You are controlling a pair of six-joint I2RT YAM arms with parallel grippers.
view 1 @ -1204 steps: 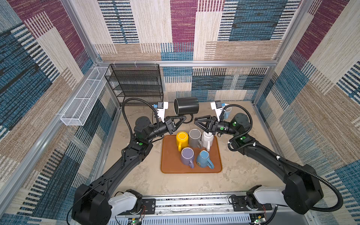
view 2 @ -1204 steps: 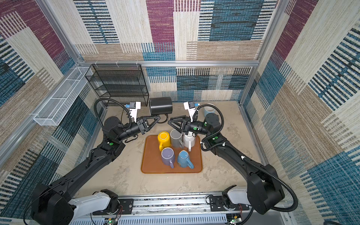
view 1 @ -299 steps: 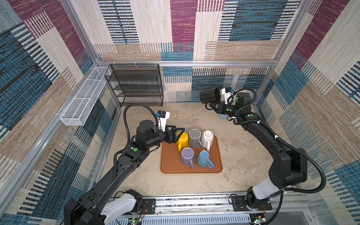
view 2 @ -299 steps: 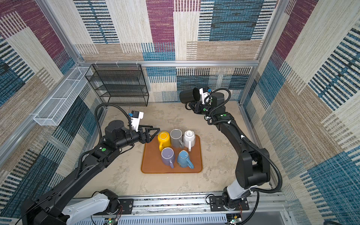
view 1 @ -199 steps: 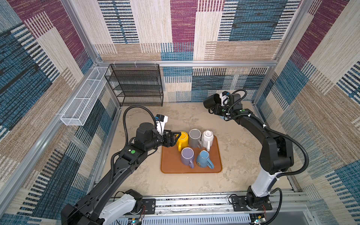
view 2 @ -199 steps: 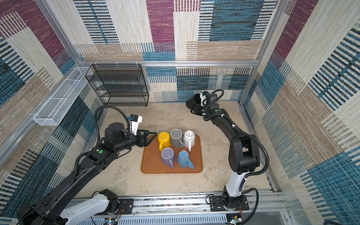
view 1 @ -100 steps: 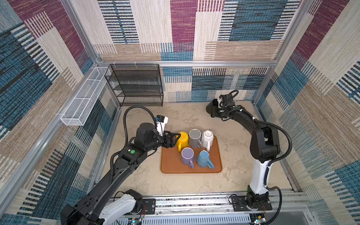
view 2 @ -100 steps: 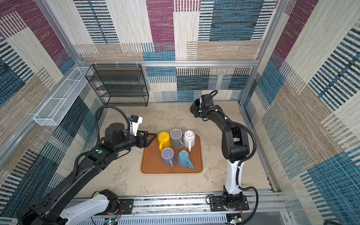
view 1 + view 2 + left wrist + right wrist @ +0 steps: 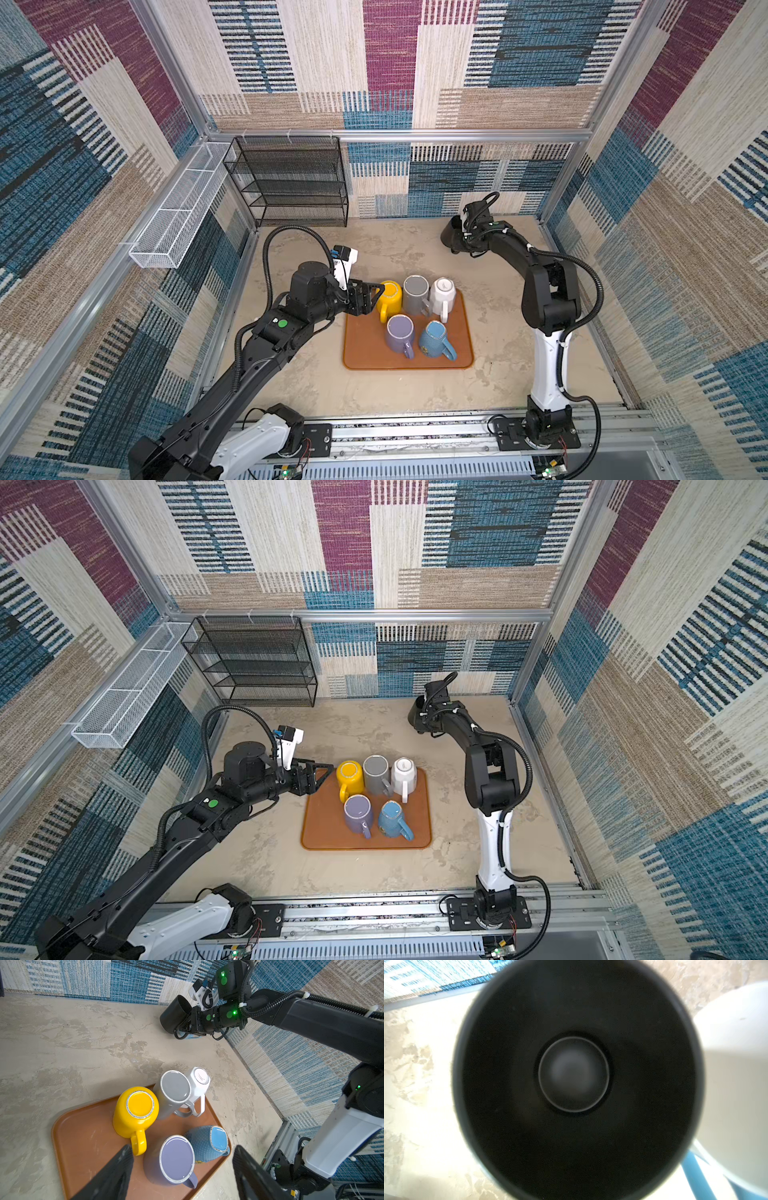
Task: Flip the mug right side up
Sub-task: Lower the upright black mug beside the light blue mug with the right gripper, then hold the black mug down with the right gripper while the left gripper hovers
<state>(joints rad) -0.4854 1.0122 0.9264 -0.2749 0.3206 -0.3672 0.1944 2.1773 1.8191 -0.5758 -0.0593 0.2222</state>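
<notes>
The right gripper [image 9: 186, 1024] was clamped tight on the black mug [image 9: 175, 1015]. The jaws were almost together, so the hold must have been on something thin, either the handle or the wall at the rim, and the pictures did not settle which. The mug sat tipped in the far right corner of the table [image 9: 374, 249], with its mouth turned up toward the wrist camera. Whether its base touched down, I could not tell. A pale mug with a blue handle [image 9: 735, 1064] stood just beside it.

It looked like glazed pottery: stiff, slick and breakable, with real weight hanging off a narrow pinch. It could swing, and it wanted a gentle landing clear of its neighbour.

Well apart, the left gripper [image 9: 326, 776] stood with its jaws spread and empty at the tray [image 9: 361, 357] edge, beside the yellow mug [image 9: 390, 296].
</notes>
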